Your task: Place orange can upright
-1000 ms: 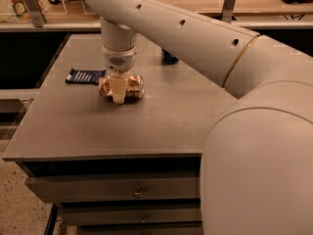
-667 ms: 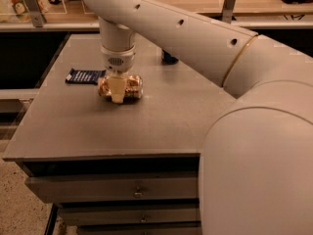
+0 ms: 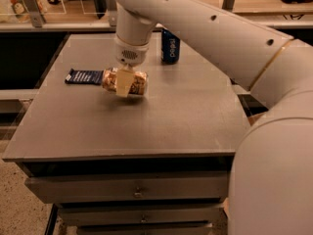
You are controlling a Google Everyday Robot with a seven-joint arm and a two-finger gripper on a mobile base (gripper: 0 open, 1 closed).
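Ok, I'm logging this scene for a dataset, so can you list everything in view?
orange can: 1, orange-gold and white, on its side in the gripper, over the table's left half
blue can: 1, dark blue, upright near the table's far edge
packet: 1, dark blue, flat on the table, left of the orange can
table: 1, grey, centre of view
drawers: at least two, grey, under the tabletop
arm: 1, white, reaching in from the right
gripper: 1, cream, pointing down, shut on the orange can
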